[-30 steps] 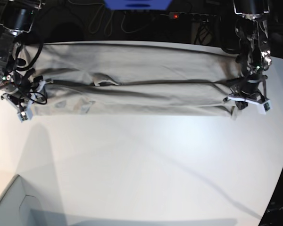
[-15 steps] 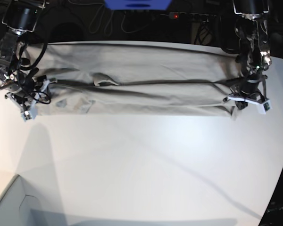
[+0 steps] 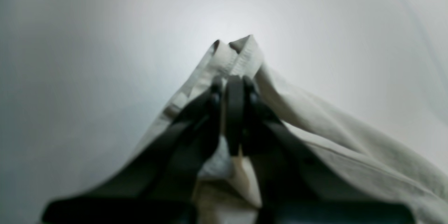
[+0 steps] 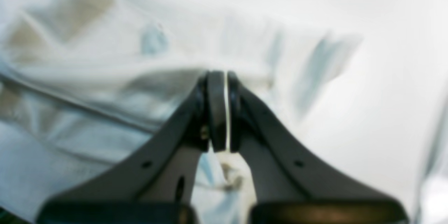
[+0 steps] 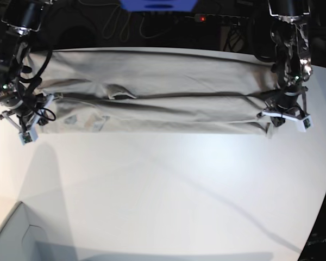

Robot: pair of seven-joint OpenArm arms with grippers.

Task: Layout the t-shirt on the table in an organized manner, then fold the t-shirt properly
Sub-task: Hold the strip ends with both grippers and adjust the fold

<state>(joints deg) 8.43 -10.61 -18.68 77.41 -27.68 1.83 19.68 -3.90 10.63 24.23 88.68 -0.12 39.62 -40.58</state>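
The t-shirt (image 5: pixel 152 100) lies as a long, narrow band across the far half of the table (image 5: pixel 168 196), its long axis running from one arm to the other, with a lengthwise fold line down its middle and a small white label showing near that line.

Each arm stands at one short end of the band. The left gripper (image 5: pixel 282 111) is at the shirt's end on the base view's right, and the right gripper (image 5: pixel 27 122) is at the opposite end. In the left wrist view the left gripper (image 3: pixel 232 87) is fully closed, and a hemmed corner of cloth rises to a peak just beyond its tips, so it appears to pinch that corner. In the right wrist view the right gripper (image 4: pixel 220 87) is closed down too, pads together over the near edge of the shirt; the blur hides whether cloth sits between them, though a scrap shows just behind the pads.

Both arms are equally close to their own ends. The rest of the shirt lies toward the far table edge from both grippers, so the coming fold likely depends on both ends travelling together across the band's width.
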